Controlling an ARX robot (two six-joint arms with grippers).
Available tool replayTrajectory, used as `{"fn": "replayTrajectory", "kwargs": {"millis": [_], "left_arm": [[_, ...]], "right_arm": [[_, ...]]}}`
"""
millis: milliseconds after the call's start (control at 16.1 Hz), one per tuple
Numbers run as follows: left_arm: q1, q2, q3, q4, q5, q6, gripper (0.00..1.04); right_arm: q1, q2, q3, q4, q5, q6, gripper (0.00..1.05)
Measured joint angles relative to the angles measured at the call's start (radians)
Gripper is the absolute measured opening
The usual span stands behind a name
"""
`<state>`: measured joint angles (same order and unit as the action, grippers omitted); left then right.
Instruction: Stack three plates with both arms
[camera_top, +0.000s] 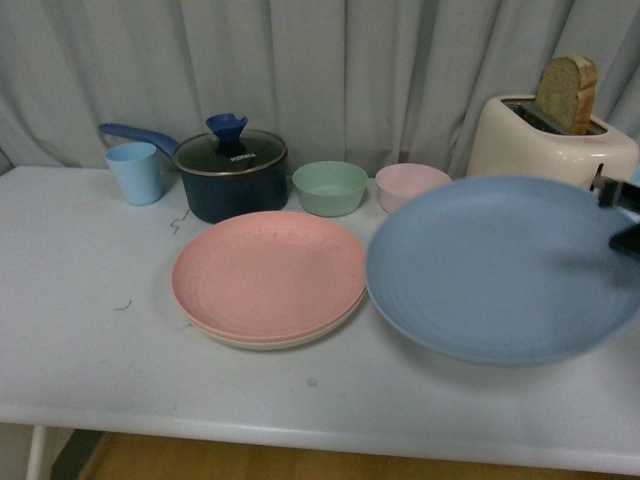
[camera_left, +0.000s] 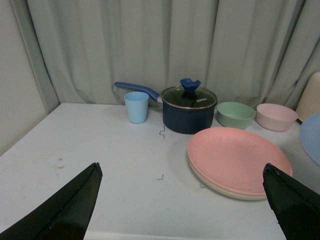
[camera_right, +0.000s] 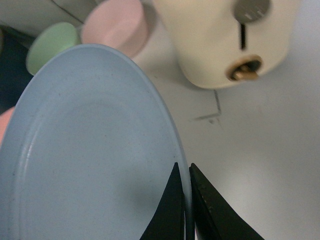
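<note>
Two fingers of the right gripper (camera_right: 184, 166) pinch the blue plate (camera_top: 500, 270) by its rim; the left gripper (camera_left: 182, 166) gapes wide, pink plate (camera_left: 237, 160) ahead of it.

Table (camera_top: 80, 330), back row, left to right: cup (camera_top: 134, 172), pot (camera_top: 230, 182), left bowl (camera_top: 329, 188), right bowl (camera_top: 405, 182), toaster (camera_top: 545, 150) with bread (camera_top: 567, 92) in its slot. Before pot and bowls: upper plate (camera_top: 268, 272) on lower plate (camera_top: 272, 344). Right of these, before toaster: third plate (camera_top: 490, 270), rim held in right claw (camera_right: 183, 169).

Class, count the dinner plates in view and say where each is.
3. The pink plate lies on the cream plate in the middle; the blue plate, to their right, is gripped at its rim by the right hand. None looks hidden.
</note>
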<state>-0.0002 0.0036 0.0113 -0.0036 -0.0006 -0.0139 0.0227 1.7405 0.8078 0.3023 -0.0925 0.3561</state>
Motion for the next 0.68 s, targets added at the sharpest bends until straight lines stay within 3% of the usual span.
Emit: {"fn": "replayTrajectory", "kwargs": {"millis": [435, 684], "left_arm": [[0.0, 0.0, 0.0, 0.0, 0.0, 0.0, 0.98], [0.0, 0.0, 0.0, 0.0, 0.0, 0.0, 0.98]], "right_arm": [[0.209, 0.354, 0.517, -0.182, 0.013, 0.155, 0.03], [0.296, 0.499, 0.668, -0.244, 0.008, 0.209, 0.03]]}}
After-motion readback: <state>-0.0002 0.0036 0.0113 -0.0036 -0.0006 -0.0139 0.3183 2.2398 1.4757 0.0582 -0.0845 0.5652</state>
